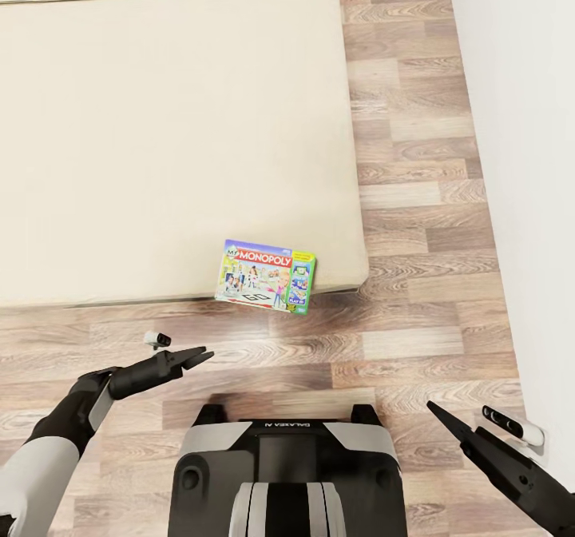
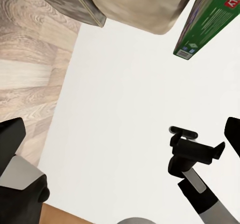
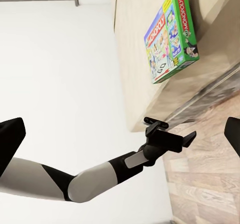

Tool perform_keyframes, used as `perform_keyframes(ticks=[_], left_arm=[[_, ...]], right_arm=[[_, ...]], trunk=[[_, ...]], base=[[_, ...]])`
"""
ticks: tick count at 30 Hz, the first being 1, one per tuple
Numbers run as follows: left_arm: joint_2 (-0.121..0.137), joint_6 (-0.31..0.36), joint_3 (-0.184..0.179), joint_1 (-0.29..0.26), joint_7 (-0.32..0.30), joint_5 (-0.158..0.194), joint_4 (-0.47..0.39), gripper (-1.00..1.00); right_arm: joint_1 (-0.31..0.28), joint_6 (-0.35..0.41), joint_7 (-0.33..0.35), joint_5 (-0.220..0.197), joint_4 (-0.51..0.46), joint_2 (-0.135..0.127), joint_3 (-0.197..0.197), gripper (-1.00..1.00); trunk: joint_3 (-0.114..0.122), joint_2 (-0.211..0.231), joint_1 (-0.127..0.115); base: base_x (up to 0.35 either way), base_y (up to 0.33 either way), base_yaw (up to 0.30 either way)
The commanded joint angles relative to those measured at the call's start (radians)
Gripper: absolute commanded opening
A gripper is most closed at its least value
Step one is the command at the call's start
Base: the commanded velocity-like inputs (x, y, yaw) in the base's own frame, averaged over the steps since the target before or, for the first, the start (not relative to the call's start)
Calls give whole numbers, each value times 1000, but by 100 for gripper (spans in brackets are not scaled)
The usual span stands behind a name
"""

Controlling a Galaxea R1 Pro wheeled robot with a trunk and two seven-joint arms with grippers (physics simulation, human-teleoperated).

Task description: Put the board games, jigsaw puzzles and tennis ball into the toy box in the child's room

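Observation:
One board game, a green-edged Monopoly box (image 1: pixel 267 276), lies flat at the near edge of the bed (image 1: pixel 160 121), close to its right corner and slightly over the edge. The box also appears in the right wrist view (image 3: pixel 171 34), and its green side in the left wrist view (image 2: pixel 207 19). My left gripper (image 1: pixel 194 356) hovers over the floor in front of the bed, below and left of the box, open and empty. My right gripper (image 1: pixel 438 411) is low at the right, also open and empty. The table, toy box, puzzles and tennis ball are out of view.
Wood floor (image 1: pixel 415 201) runs along the bed's right side and in front of it. A white wall (image 1: pixel 527 161) closes the right side. My own base (image 1: pixel 287 473) sits at the bottom centre.

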Motion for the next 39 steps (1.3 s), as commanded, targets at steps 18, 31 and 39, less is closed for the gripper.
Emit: perform_keyframes(ticks=[18,31,39], left_arm=[[-10,11,1,0,-4,0,5,100],[-37,13,1,0,-4,-3,6,100],[-40,13,1,0,-4,-2,6,100]], right_arm=[[0,8,1,-1,-2,3,1,100],[0,8,-3,-1,-3,4,6,100],[0,8,-7,-1,-3,4,8,100]], trunk=[[0,0,0],[0,0,0],[0,0,0]], base=[[0,-78,0],[0,-35,0],[0,-192,0]])
